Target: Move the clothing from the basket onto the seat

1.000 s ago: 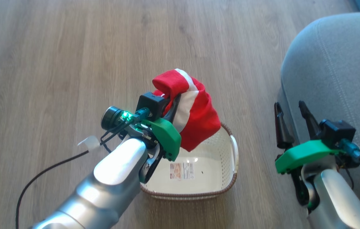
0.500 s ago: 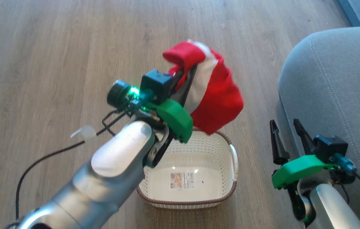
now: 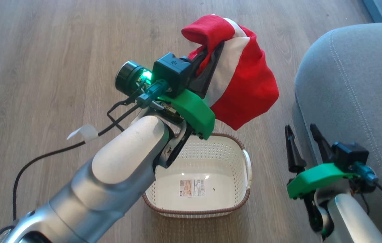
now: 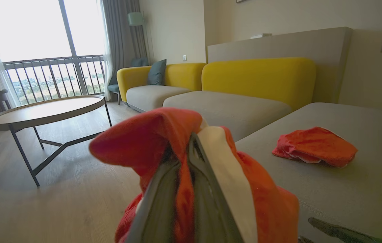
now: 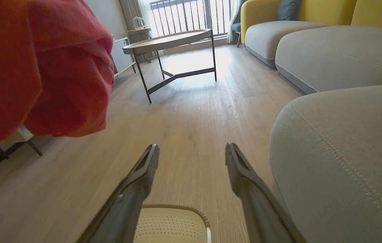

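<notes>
The left hand (image 3: 215, 57) clamps a bunched fold of a soft, seemingly light garment (image 3: 245, 87) drooping above the basket (image 3: 197, 211), short of the seat (image 3: 353, 84); the right hand (image 3: 299, 126) waits, jaws apart.

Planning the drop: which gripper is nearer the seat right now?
Right. The right gripper, jaws open, sits right beside the seat edge; the left gripper, shut on clothing, is farther out, raised near the basket.
</notes>
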`<state>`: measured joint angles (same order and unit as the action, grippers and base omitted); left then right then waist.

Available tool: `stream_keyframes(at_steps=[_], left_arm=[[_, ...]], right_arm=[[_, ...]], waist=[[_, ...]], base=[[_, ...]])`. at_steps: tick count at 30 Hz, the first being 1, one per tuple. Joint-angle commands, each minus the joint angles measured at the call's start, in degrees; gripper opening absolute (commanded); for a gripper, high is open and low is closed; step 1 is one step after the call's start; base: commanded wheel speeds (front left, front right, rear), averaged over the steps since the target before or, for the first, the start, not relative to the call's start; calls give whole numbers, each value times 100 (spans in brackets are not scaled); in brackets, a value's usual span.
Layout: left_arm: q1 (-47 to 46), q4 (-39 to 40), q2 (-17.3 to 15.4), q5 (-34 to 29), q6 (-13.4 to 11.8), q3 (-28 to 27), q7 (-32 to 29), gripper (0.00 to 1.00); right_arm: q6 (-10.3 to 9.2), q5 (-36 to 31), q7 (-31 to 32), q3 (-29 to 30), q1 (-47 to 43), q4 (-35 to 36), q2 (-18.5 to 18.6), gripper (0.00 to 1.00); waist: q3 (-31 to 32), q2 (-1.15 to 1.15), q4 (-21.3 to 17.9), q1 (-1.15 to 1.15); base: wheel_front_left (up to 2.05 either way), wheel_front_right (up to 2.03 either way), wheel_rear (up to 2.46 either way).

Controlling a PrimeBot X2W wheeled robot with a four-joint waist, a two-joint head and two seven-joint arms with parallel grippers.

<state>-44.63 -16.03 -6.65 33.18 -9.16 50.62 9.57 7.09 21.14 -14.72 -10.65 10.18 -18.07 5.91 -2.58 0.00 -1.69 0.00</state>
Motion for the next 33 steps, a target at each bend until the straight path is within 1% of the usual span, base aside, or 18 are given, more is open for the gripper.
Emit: stream_keyframes(at_steps=[1,4,5,8,10,12,17,22,25,28,33], left_arm=[[-327,202,-128,-83,-37,-242,-6,0],[-311,236,-145,-79,-45,-217,-28,0],[-301,240,-148,-74,-46,-202,-29,0],[-293,225,-139,-70,-41,-174,-21,0],[-295,206,-123,-69,-36,-153,-10,0],[-297,175,-105,-68,-22,-124,0,0],[-303,117,-40,-63,8,-44,19,0],[-286,47,37,-35,52,50,40,0],[-274,12,82,-18,76,107,58,0],[-264,-17,117,-2,98,158,73,0],[-255,-48,177,21,137,259,92,0]], right_arm=[[40,-16,-28,-99,131,272,-29,100],[40,20,-28,-102,243,749,-44,100],[40,16,-28,-161,309,1270,-42,100],[40,2,-28,-313,404,2052,1,100],[40,30,-28,-504,468,2410,58,100],[40,76,-28,-765,516,2519,146,100],[40,92,-28,-1476,861,2177,438,100],[40,21,-28,-2052,1325,1406,626,100],[40,-78,-28,-2237,1569,910,630,100],[40,-134,-28,-2326,1779,556,528,100],[40,-159,-28,-2618,2129,148,382,100]], waist=[[-19,0,-9,0],[-75,0,-24,0],[-112,0,-29,0],[-168,0,-27,0],[-198,0,-20,0],[-216,0,-8,0],[-257,0,34,0],[-280,0,105,0],[-296,0,152,0],[-318,0,196,0],[-348,0,260,0]], base=[[0,0,0],[0,0,0],[0,0,0],[0,0,0],[0,0,0],[0,0,0],[0,0,0],[0,0,0],[0,0,0],[0,0,0],[0,0,0]])
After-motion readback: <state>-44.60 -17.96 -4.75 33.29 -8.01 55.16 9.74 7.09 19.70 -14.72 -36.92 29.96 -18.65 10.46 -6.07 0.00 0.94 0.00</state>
